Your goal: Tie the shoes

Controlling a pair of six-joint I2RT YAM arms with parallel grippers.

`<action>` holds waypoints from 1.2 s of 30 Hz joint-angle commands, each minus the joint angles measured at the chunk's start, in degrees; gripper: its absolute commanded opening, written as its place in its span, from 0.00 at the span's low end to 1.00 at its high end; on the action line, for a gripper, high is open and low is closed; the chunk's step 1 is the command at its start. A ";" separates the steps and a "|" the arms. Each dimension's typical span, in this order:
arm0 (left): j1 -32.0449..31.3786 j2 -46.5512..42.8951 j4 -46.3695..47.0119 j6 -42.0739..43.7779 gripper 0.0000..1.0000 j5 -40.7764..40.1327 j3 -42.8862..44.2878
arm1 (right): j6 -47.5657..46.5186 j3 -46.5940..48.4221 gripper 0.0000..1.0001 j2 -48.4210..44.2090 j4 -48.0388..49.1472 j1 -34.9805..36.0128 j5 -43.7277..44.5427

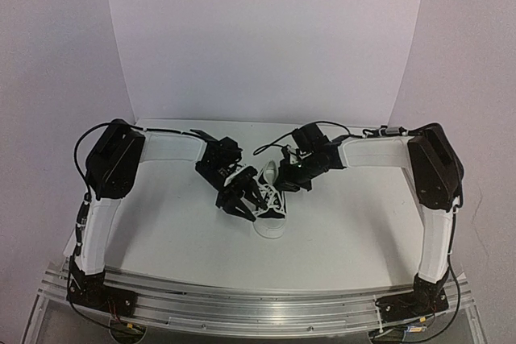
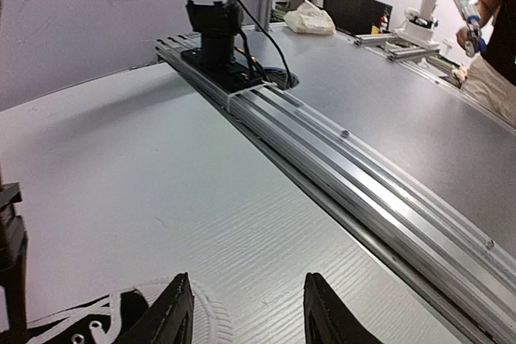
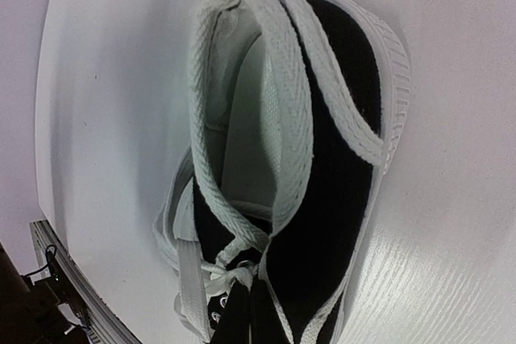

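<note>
Beside the sneaker (image 1: 272,228) (laces (image 3: 234,271) mostly visible), the left gripper (image 1: 242,205) hangs spread.

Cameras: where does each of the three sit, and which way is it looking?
Top external: above and behind, looking down on the table; left arm, right arm and sneaker show.
Left wrist: faces the table's near rail; its open pincer shows.
Right wrist: close over the sneaker's heel opening; its shut pincer shows at the bottom edge.
Shared: all three see the sneaker.

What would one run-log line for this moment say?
left gripper: open, empty, beside shoe | right gripper: shut, at shoe laces | bow: none seen
</note>
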 commanded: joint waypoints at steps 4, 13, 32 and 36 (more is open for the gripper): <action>-0.26 -6.12 -9.67 14.71 0.46 -7.84 -3.59 | 0.63 -0.56 0.00 -0.52 0.60 -0.51 -0.41; 5.02 -17.00 3.50 7.79 0.49 -11.61 -17.58 | 0.65 -0.39 0.00 -0.38 0.62 -0.69 -0.51; 5.37 -5.40 51.04 -43.04 0.87 -32.89 -16.32 | 0.16 -0.09 0.00 -0.46 0.81 -0.69 -0.54; 6.05 -4.26 50.36 -41.08 0.86 -33.33 -15.37 | 0.11 -0.06 0.00 -0.69 0.88 -0.69 -0.17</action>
